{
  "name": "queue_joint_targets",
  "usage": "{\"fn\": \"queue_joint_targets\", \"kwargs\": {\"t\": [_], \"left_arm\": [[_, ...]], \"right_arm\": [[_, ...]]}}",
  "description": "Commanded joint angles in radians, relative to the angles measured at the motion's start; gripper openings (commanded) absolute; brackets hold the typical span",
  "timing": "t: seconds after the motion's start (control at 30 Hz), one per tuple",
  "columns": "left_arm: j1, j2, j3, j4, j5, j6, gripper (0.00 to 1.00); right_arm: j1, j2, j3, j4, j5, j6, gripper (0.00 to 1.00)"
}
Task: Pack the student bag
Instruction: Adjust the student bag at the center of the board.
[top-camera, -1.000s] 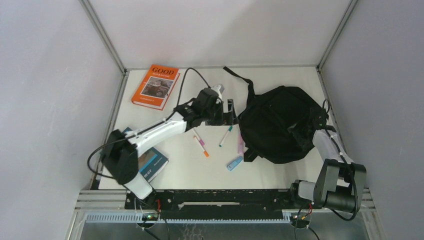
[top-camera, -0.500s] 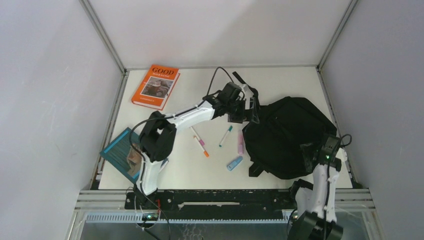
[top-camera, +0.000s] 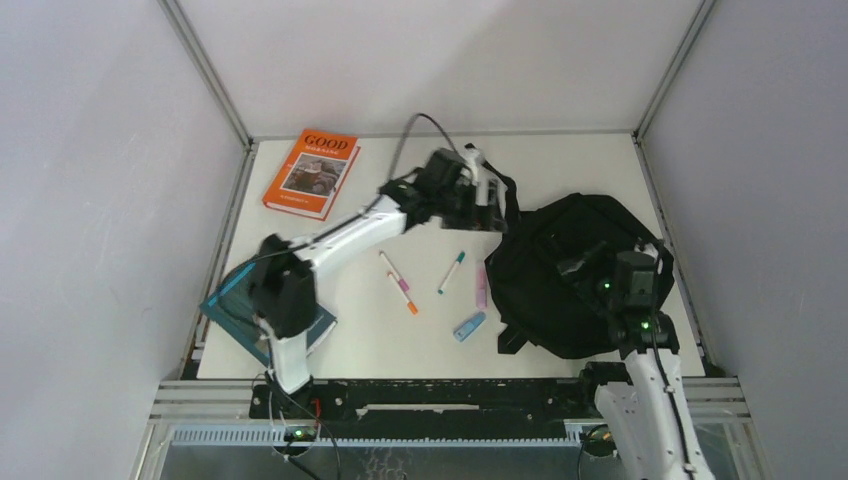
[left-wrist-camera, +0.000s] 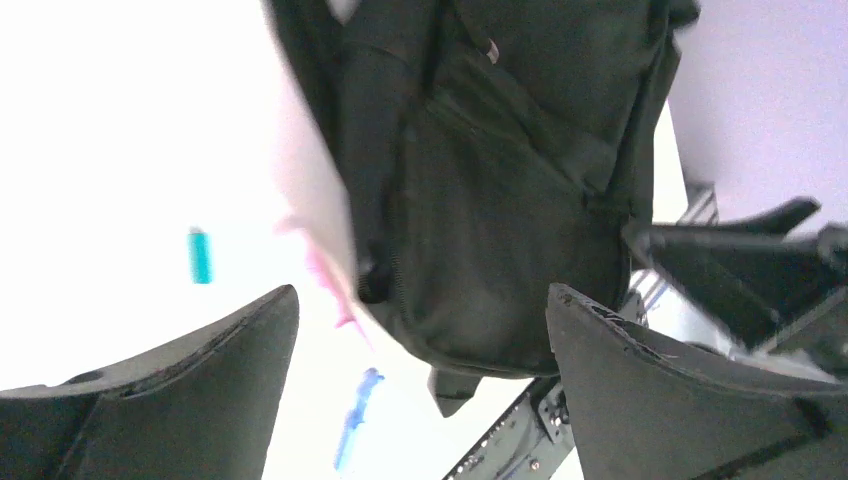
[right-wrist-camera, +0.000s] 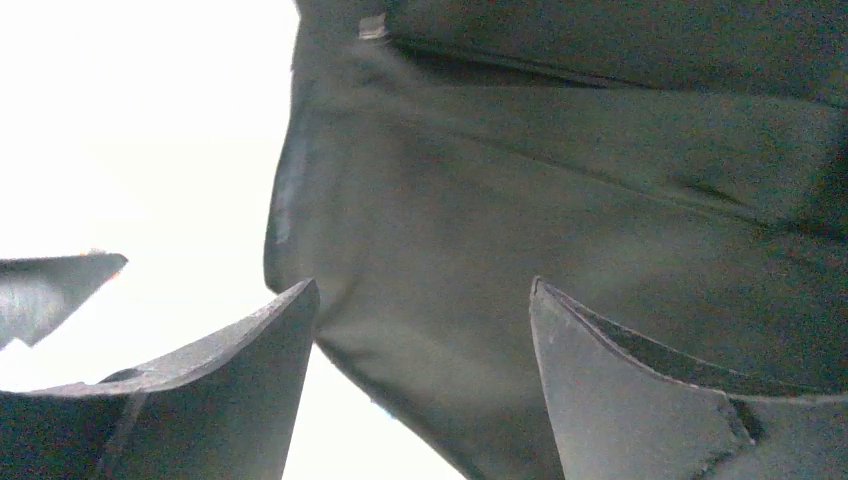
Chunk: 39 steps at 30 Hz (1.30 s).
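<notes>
The student bag (top-camera: 556, 290) is a large black backpack lying on the right half of the white table, its strap (top-camera: 478, 158) trailing toward the back. My left gripper (top-camera: 496, 208) hovers open at the bag's upper left edge. In the left wrist view its fingers (left-wrist-camera: 225, 345) stand wide apart with the bag (left-wrist-camera: 500, 210) beyond them and nothing between. My right gripper (top-camera: 585, 262) is over the bag's middle. In the right wrist view it (right-wrist-camera: 422, 290) is open just above the black fabric (right-wrist-camera: 560, 200), gripping nothing.
An orange book (top-camera: 312, 172) lies at the back left and a teal book (top-camera: 240, 300) at the front left, under the left arm. A pink and orange pen pair (top-camera: 400, 285), a teal pen (top-camera: 452, 271), a pink highlighter (top-camera: 481, 286) and a blue item (top-camera: 469, 326) lie left of the bag.
My right arm rose over the bag, its jaws widening. My left gripper reached the bag's left edge, then drew back slightly. The bag's outline shifted.
</notes>
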Motion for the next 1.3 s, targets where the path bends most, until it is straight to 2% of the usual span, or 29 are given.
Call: {"fn": "queue_joint_targets", "kwargs": {"t": [0.0,0.07,0.17,0.27,0.4,0.63,0.83,0.87,0.9,0.97,1.0,1.03,1.17,1.27], "left_arm": [[0.172,-0.247,-0.166,-0.007,-0.082,0.012,0.97],[0.247,-0.314,-0.262,0.006,-0.093,-0.006,0.97],[0.329,-0.403,-0.384,0.018,-0.092,-0.017,0.97],[0.372,-0.475,-0.481,0.019,-0.098,-0.018,0.97],[0.379,-0.542,-0.565,0.023,-0.105,-0.021,0.98],[0.379,-0.55,-0.628,0.07,-0.071,-0.052,0.97],[0.379,-0.546,-0.652,0.097,-0.048,-0.069,0.97],[0.379,-0.548,-0.655,0.097,-0.047,-0.07,0.97],[0.379,-0.549,-0.656,0.098,-0.046,-0.07,0.97],[0.379,-0.553,-0.66,0.097,-0.044,-0.069,0.97],[0.379,-0.557,-0.662,0.095,-0.045,-0.067,0.97],[0.378,-0.562,-0.665,0.094,-0.046,-0.066,0.97],[0.379,-0.574,-0.67,0.089,-0.055,-0.06,0.97],[0.379,-0.571,-0.664,0.089,-0.054,-0.06,0.97]], "right_arm": [[0.289,-0.015,0.066,0.217,0.095,-0.072,0.86],[0.438,0.036,0.097,0.244,0.181,-0.122,0.86],[0.615,0.179,0.172,0.196,0.294,-0.209,0.84],[0.731,0.355,0.255,0.092,0.313,-0.274,0.83],[0.848,0.542,0.305,-0.053,0.36,-0.227,0.82],[0.873,0.734,0.309,-0.055,0.333,-0.264,0.8],[0.861,0.917,0.351,-0.075,0.53,-0.266,0.73],[0.861,0.939,0.357,-0.073,0.547,-0.268,0.69],[0.86,0.954,0.36,-0.067,0.561,-0.267,0.6],[0.853,0.957,0.362,-0.058,0.564,-0.277,0.29],[0.85,0.942,0.365,-0.064,0.562,-0.279,0.04],[0.85,0.912,0.369,-0.073,0.557,-0.28,0.0],[0.839,0.724,0.403,-0.143,0.524,-0.283,0.0],[0.775,0.553,0.456,-0.182,0.493,-0.289,0.0]]}}
